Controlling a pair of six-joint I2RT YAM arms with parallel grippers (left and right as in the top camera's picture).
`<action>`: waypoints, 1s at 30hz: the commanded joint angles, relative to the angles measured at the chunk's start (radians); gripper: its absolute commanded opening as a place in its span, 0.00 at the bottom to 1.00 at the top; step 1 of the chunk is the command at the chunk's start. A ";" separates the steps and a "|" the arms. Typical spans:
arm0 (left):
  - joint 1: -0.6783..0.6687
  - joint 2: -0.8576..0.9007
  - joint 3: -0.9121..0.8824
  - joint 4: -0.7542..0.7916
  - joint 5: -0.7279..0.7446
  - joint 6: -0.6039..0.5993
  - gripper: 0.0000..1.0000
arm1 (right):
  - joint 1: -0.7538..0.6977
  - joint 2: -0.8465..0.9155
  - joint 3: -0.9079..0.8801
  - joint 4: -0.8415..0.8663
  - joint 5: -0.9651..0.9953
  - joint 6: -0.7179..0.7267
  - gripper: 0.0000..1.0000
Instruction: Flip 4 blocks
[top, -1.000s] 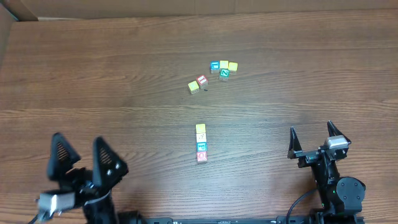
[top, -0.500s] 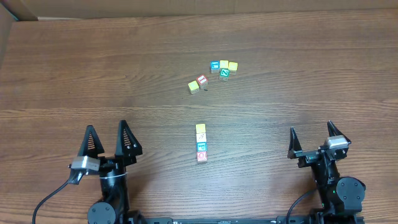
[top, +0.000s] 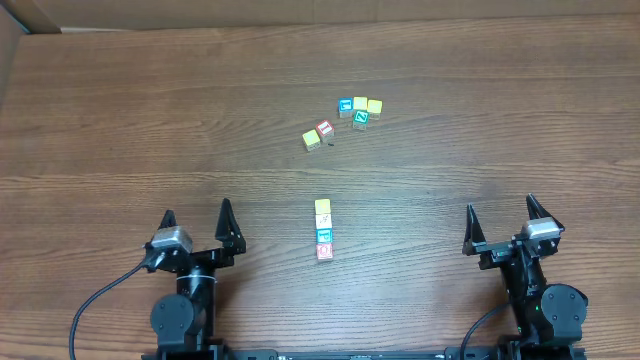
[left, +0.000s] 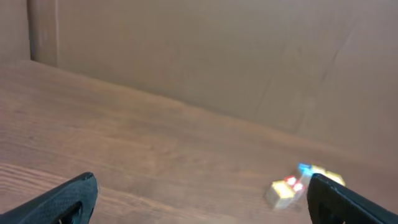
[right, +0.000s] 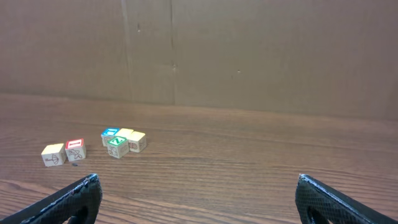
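Note:
The four blocks lie in a short row mid-table in the overhead view, touching or nearly so: yellow, cream, blue-bordered and red-bordered. My left gripper is open and empty, well to the left of the row near the front edge. Far to the row's right, my right gripper is also open and empty. Neither wrist view shows the row. The left wrist view is blurred, with its jaws wide apart. The right gripper stands wide apart over bare wood.
A loose cluster of several other cubes lies farther back, among them a green-letter Z cube, a red-bordered one and a yellow one. The right wrist view shows the cluster at far left. A cardboard wall rises behind the table.
My left arm has swung from the front-left corner rightward and now points straight ahead, jaws still open. The right arm and all cubes have stayed put.

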 joint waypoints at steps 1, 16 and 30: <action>-0.007 -0.011 -0.003 -0.034 0.072 0.158 1.00 | 0.003 -0.008 -0.011 0.005 0.005 0.006 1.00; -0.007 -0.010 -0.003 -0.066 0.100 0.223 1.00 | 0.003 -0.008 -0.011 0.005 0.005 0.006 1.00; -0.007 -0.010 -0.003 -0.066 0.100 0.223 1.00 | 0.003 -0.008 -0.011 0.005 0.005 0.006 1.00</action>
